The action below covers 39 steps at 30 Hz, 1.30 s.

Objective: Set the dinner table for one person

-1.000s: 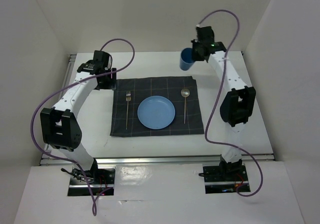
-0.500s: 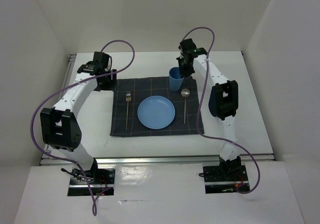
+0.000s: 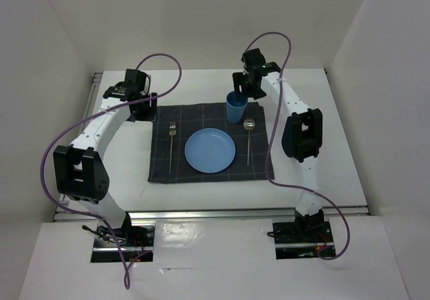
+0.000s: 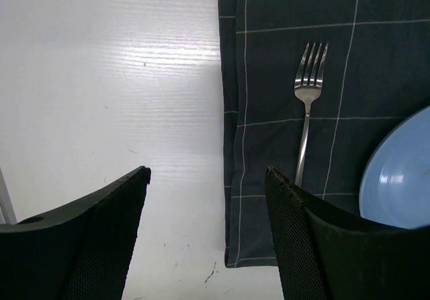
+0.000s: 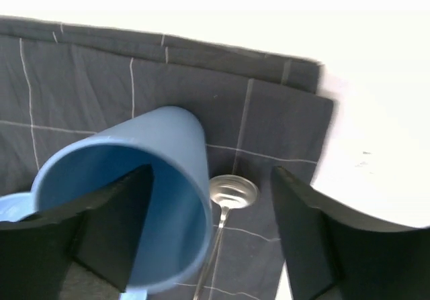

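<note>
A blue cup [image 3: 235, 107] [image 5: 134, 199] stands upright on the back right part of the dark checked cloth [image 3: 161, 166], just left of the spoon's bowl. My right gripper [image 3: 243, 89] [image 5: 209, 171] hangs over it, open. One finger [image 5: 87, 239] is inside the cup, and the other [image 5: 322, 233] stands well clear of its wall. A blue plate [image 3: 210, 150] lies mid-cloth, with a fork [image 3: 171, 145] [image 4: 308, 105] on its left and a spoon [image 3: 249, 135] [image 5: 225, 199] on its right. My left gripper [image 3: 144, 105] [image 4: 207, 174] is open and empty above the cloth's left edge.
The white dinner table [image 3: 322, 145] [image 4: 101, 78] is boxed in by white walls at the back and both sides. A metal rail [image 3: 215, 213] runs along its near edge. Purple cables loop over both arms.
The right arm carried the cup from the back of the table down onto the cloth's back right part. Its jaws have opened off the cup. The left arm has not moved.
</note>
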{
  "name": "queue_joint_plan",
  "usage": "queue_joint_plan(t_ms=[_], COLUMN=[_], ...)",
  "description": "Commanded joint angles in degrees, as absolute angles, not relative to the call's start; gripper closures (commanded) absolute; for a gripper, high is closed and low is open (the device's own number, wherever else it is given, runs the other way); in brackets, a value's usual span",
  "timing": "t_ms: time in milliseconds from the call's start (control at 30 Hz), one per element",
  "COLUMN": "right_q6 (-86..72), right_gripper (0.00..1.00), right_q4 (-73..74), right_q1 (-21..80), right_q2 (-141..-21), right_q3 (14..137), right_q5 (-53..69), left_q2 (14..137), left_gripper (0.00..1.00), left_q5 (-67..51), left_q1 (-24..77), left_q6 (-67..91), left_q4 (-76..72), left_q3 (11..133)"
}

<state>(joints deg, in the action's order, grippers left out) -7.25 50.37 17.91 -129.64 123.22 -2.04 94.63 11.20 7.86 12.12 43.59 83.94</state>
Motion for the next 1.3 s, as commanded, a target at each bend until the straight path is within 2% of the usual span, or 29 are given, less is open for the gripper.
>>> queue_joint_plan(t_ms=[0,33,100,133,267,367,467,567,700,800,933,1267], right_q6=[-7.12,-7.12,-8.6,-9.14,-13.26,-18.79,-23.46,-27.68,-36.37,-39.46,-40.51,-38.58], right_gripper=[0.18,0.16,0.02,0.0,0.0,0.0,0.0,0.0,0.0,0.0,0.0,0.0], right_q4=[45.1,44.3,40.88,39.39,35.07,36.64,41.12,46.83,56.84,63.0,68.37,75.06], right_q1=[17.5,17.49,16.97,16.18,13.02,8.01,3.87,2.72,2.72,2.72,2.72,2.72], right_q2=[-118.58,-116.56,-109.19,-106.38,-92.75,-84.22,-78.32,-73.14,-66.37,-60.75,-52.23,-43.34], right_q3=[125.33,124.2,120.78,118.24,99.47,86.98,76.86,71.83,71.97,71.11,71.1,77.6], right_q5=[-7.2,-9.38,-11.42,-12.3,-16.34,-10.33,-5.46,-9.56,-17.04,-15.21,-13.89,-9.5], left_q2=[92.2,92.2,92.2,92.2,92.2,91.67,90.27,89.56,88.33,87.28,84.3,72.26], left_gripper=[0.23,0.23,0.23,0.23,0.23,0.23,0.23,0.23,0.23,0.23,0.23,0.22], left_q5=[10.89,10.9,12.3,12.3,12.92,8.97,6.77,6.24,9.74,13.27,11.87,11.07], left_q1=[7.65,7.65,7.65,7.65,7.12,5.98,4.75,4.22,2.03,-0.43,-3.42,-4.57], left_q6=[11.6,11.6,10.99,10.99,9.84,8.26,7.04,7.03,5.89,5.36,3.34,0.88], left_q4=[42.54,42.54,42.54,42.54,42.54,42.54,42.54,41.92,44.19,47.01,50.09,53.96], left_q3=[83.75,83.76,84.29,84.29,84.29,82.89,80.96,79.28,80.93,81.56,79.28,72.6])
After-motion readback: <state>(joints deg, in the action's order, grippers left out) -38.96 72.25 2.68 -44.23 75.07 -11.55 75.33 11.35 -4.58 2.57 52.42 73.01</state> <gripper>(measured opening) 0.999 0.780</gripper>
